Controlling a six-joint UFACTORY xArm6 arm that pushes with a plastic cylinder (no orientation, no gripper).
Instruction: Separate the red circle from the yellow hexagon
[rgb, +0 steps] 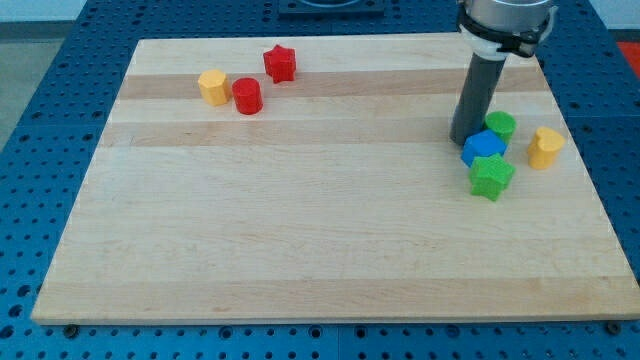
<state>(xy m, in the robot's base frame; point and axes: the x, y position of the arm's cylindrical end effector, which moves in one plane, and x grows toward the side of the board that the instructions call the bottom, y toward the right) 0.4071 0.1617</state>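
The red circle (247, 96) stands on the wooden board (300, 230) at the upper left, touching the yellow hexagon (212, 87) on its left. A red star (280, 63) lies just up and right of them. My tip (463, 139) rests on the board at the far right, far from the red circle and the yellow hexagon. It is just left of a blue block (484, 148) and a green circle (500, 125).
A green star (491, 176) lies below the blue block. A yellow block (545, 147) stands near the board's right edge. The board sits on a blue perforated table (40, 150).
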